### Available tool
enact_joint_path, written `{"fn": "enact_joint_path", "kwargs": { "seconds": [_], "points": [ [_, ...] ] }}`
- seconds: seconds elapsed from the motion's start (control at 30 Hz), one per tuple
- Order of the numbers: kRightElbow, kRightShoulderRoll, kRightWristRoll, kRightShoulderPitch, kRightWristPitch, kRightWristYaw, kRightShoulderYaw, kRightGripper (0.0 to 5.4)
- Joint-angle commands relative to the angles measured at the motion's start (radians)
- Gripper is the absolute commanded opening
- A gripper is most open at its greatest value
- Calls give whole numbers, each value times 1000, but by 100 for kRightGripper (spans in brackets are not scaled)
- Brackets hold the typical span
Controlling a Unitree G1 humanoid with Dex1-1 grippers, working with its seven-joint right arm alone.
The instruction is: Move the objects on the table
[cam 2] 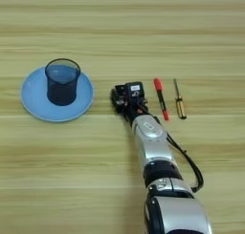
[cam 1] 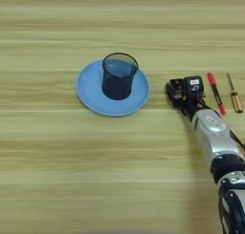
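Right eye view gives you the fingers low on the table, but you cannot tell whether they are apart or together. The mesh pen cup stands upright on the light-blue plate, left of them. A red pen and a screwdriver lie just right.

Mesh pen cup stands upright on round light-blue plate, slightly right of plate centre. Wood-grain table fills the view. Right gripper sits just right of the plate, apart from it; silver forearm runs to lower right. Red pen and small screwdriver lie beyond the gripper's right.
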Motion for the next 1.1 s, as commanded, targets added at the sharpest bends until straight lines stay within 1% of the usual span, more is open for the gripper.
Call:
{"fn": "enact_joint_path", "kwargs": {
  "seconds": [0.03,0.13,0.3,0.73,0.93,1.1],
  "points": [
    [-33,-21,8,-59,-13,-6,-8,250],
    [-37,-22,8,-58,-12,-7,-9,250],
    [-77,-30,7,-24,-8,-11,-12,250],
    [-260,-45,2,127,42,-26,-29,250],
    [-263,-60,-4,157,55,-33,-35,250],
    [-240,-64,-6,163,52,-35,-38,250]
  ]
}}
